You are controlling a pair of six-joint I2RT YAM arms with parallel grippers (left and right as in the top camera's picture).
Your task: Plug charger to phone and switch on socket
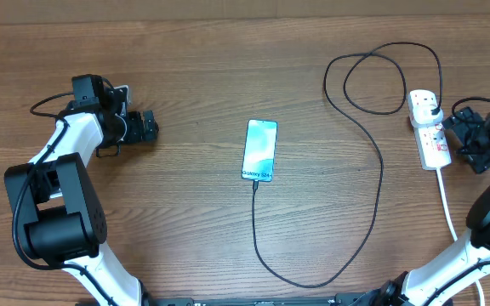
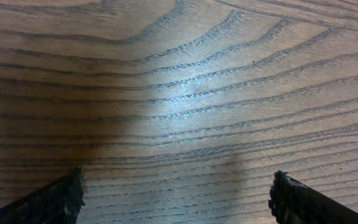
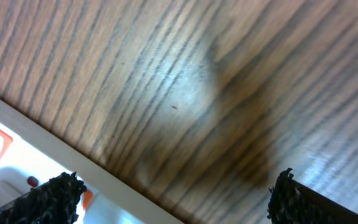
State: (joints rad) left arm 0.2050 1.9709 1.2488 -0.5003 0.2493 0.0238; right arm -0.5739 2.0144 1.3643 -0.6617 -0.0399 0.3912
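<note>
The phone [image 1: 259, 150] lies flat mid-table, its blue-teal screen lit with white text at the near end. The thin black charger cable [image 1: 379, 183] has its tip at the phone's near end, loops toward the front, runs up the right side and coils to a black plug [image 1: 429, 105] in the white socket strip [image 1: 430, 130]. My left gripper [image 1: 147, 127] is open and empty at the far left, over bare wood [image 2: 176, 199]. My right gripper [image 1: 464, 140] is open just right of the socket; the right wrist view [image 3: 179, 199] shows the strip's edge [image 3: 17, 149] beside it.
The socket's thick white cord [image 1: 447, 208] runs from the strip toward the front right edge, near my right arm's base. Wood-grain tabletop [image 1: 185, 212] lies all around.
</note>
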